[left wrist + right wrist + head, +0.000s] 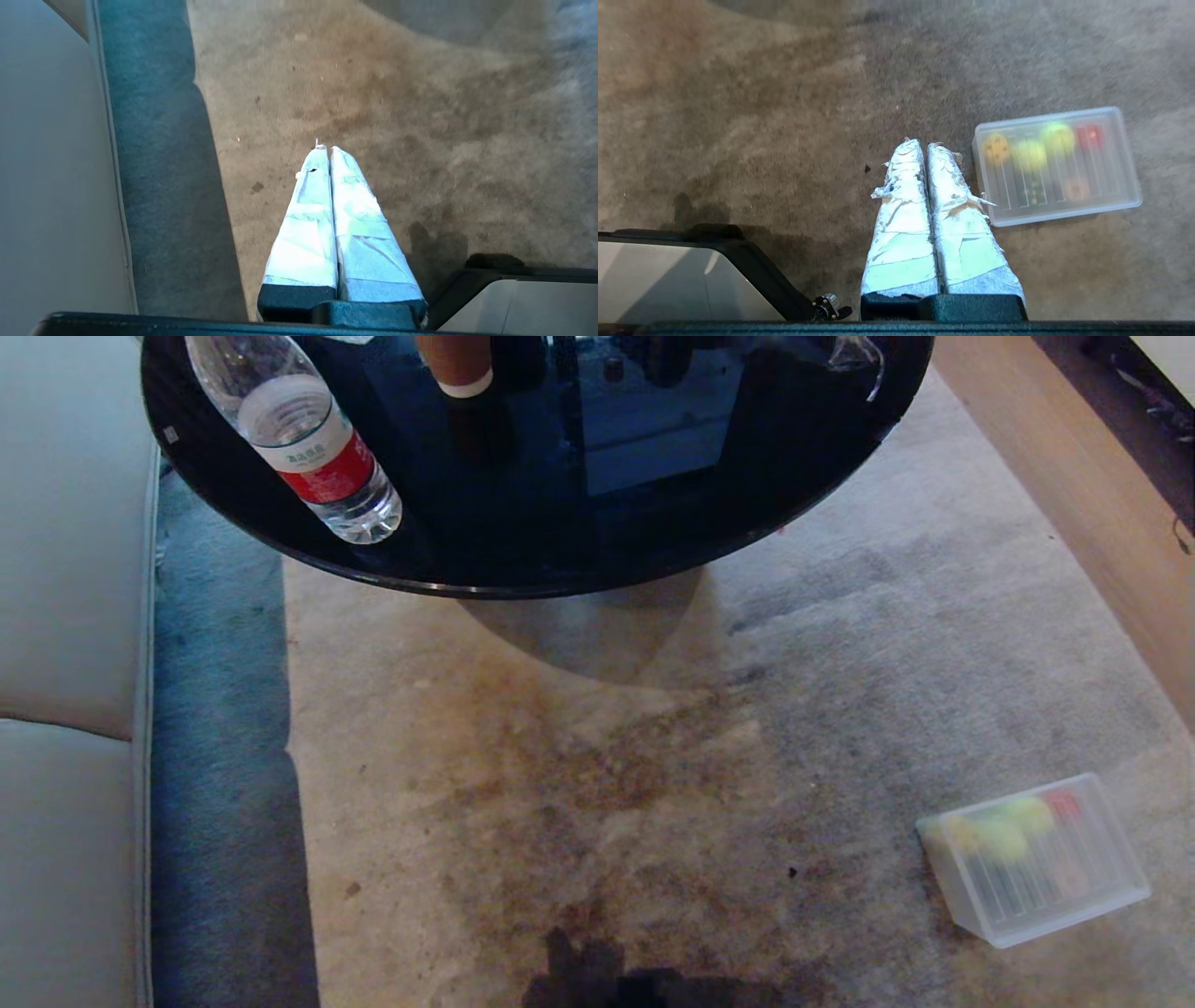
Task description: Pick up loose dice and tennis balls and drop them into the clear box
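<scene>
Showing a red-and-white label on the bottle (303, 439) standing on the table (523, 560), with small dark characters on the white band, too small for reading. Showing no other legible text, brand, number or sign anywhere.
</scene>
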Motion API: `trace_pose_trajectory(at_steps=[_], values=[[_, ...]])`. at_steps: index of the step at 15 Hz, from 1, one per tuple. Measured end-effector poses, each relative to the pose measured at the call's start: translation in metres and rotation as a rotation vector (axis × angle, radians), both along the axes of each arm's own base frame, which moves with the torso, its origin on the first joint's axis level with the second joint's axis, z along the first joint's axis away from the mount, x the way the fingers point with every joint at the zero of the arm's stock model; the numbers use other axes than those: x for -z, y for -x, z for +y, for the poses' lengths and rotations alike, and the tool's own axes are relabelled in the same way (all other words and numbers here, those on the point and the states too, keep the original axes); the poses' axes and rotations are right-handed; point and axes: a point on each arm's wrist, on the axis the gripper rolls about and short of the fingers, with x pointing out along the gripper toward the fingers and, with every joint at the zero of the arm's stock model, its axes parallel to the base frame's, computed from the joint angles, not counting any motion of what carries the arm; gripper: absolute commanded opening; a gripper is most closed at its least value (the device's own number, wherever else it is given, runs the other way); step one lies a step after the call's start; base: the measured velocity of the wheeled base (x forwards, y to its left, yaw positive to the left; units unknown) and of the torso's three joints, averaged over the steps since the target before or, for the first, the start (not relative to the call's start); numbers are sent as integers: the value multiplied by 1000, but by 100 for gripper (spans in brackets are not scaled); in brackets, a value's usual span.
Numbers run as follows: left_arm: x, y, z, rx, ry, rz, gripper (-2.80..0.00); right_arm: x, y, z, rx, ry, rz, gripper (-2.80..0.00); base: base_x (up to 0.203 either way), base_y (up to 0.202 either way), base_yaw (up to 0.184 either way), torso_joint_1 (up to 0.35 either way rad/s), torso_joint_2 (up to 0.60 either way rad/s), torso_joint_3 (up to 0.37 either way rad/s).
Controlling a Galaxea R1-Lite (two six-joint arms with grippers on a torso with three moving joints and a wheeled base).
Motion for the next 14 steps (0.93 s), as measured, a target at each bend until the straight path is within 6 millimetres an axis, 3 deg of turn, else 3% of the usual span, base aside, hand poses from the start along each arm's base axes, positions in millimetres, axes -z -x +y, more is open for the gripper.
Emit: trace_pose_trajectory(at_steps=[14], values=[[0, 0, 0, 0, 0, 0, -280, 0, 0, 0, 0, -1, 0, -280, 0, 0, 0, 1, 1, 203]])
